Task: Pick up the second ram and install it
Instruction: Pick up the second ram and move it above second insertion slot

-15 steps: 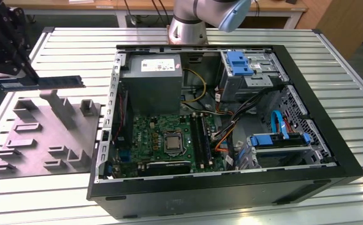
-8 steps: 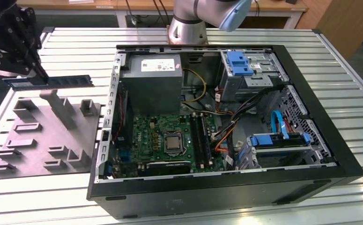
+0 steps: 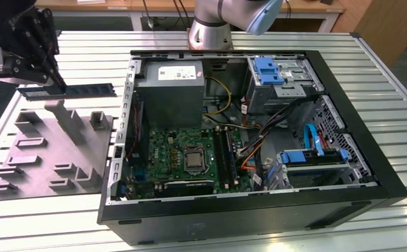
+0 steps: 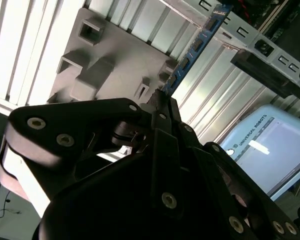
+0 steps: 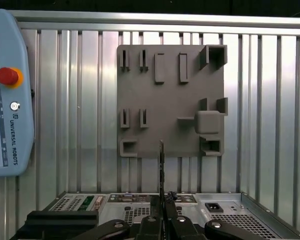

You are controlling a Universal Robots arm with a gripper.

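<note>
The second ram (image 3: 66,91) is noted in the upper left of the exterior view. It is a long, narrow stick carrying a row of dark chips, held roughly level in the air. Its middle is clamped in the gripper (image 3: 54,83). In the second wrist view the second ram (image 4: 196,46) is shown blue.
</note>
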